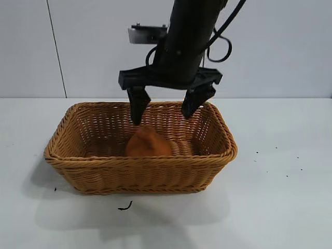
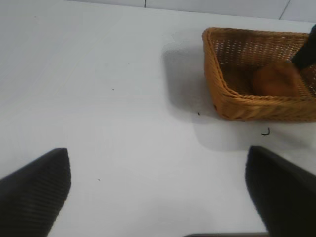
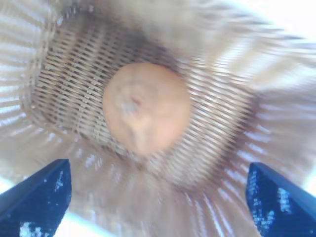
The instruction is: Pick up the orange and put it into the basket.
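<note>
Table (image 1: 290,207): white, with a few dark specks and a small curled scrap (image 1: 124,206) just in front of the basket.
Basket (image 1: 218,155): stood mid-table, the right gripper over its open top.
Orange (image 1: 148,143): lay on the basket floor, touching no finger.
Right gripper (image 1: 165,106): hung over the basket, pointing down, fingers spread wide and empty, tips above the orange.
Left gripper (image 2: 158,197): parked well aside over bare table, wide apart, holding nothing.
</note>
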